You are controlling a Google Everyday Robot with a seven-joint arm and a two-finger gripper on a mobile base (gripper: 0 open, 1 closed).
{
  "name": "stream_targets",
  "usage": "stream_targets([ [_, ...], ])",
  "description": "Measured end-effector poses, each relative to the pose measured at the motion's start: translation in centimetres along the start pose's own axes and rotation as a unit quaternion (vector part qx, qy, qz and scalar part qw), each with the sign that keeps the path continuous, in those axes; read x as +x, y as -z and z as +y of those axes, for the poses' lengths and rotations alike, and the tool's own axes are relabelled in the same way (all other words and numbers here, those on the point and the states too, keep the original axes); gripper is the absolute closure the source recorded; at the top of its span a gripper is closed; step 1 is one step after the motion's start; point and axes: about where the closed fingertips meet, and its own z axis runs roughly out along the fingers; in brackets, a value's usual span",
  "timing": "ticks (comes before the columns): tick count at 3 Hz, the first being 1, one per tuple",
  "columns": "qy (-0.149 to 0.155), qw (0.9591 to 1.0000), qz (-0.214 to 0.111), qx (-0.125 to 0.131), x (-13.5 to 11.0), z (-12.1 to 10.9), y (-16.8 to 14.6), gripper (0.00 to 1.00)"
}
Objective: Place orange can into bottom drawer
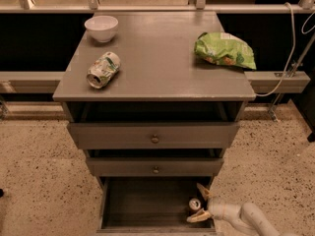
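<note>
— Where is the orange can (195, 204)?
— Upright inside the bottom drawer (142, 203), near its right wall and toward the front, silver top up.
— And the gripper (197, 204)?
— It reaches into the same drawer from the right. Its fingers (203, 191) are spread wide, one behind the can and one in front, not clamping it.

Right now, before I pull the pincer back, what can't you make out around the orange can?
Camera view:
The orange can stands between the pincer's spread fingers; whether either touches it is too small to tell.
The bottom drawer's front is cut off by the lower edge.
Its back is hidden under the middle drawer.
The can's lettering is too small.
</note>
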Motion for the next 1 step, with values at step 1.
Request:
stream_targets([
  [1, 0.021, 0.9994, -0.004, 0.028, 0.27, 0.84, 3.47, 0.00],
])
